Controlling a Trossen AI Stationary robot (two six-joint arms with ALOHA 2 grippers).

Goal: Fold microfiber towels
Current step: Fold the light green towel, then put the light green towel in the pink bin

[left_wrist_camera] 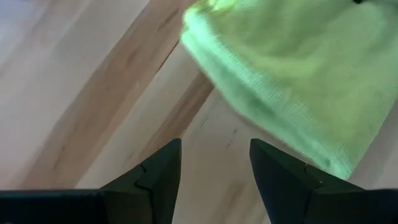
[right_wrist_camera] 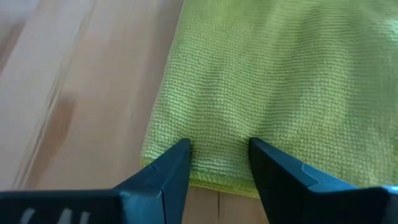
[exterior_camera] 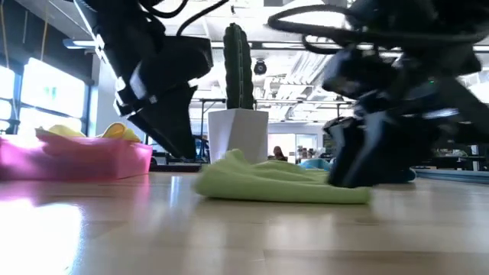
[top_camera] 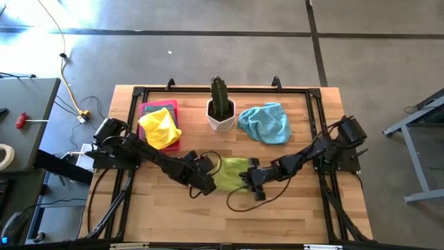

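A lime green microfiber towel (top_camera: 230, 173) lies folded over on the table's middle (exterior_camera: 279, 182). My left gripper (left_wrist_camera: 214, 146) is open over bare wood just off the towel's left edge, clear of the cloth (top_camera: 207, 184). My right gripper (right_wrist_camera: 219, 144) is open at the towel's right end (top_camera: 251, 180), its fingertips over the cloth's edge. A light blue towel (top_camera: 266, 123) lies crumpled at the far right. A yellow towel (top_camera: 159, 128) rests on a grey one in the pink tray (top_camera: 149, 109). My right gripper comes slanting down from the table's right side, and its open fingertips (right_wrist_camera: 177, 155) stand over the green towel's edge (right_wrist_camera: 217, 171), which lies flat on the table. I cannot tell whether they touch the cloth.
A cactus in a white pot (top_camera: 220, 111) stands at the far middle, between the tray and the blue towel. A black cable (top_camera: 239, 205) on my right arm loops above the table near the towel. Bare wood lies along the near edge (top_camera: 229, 226).
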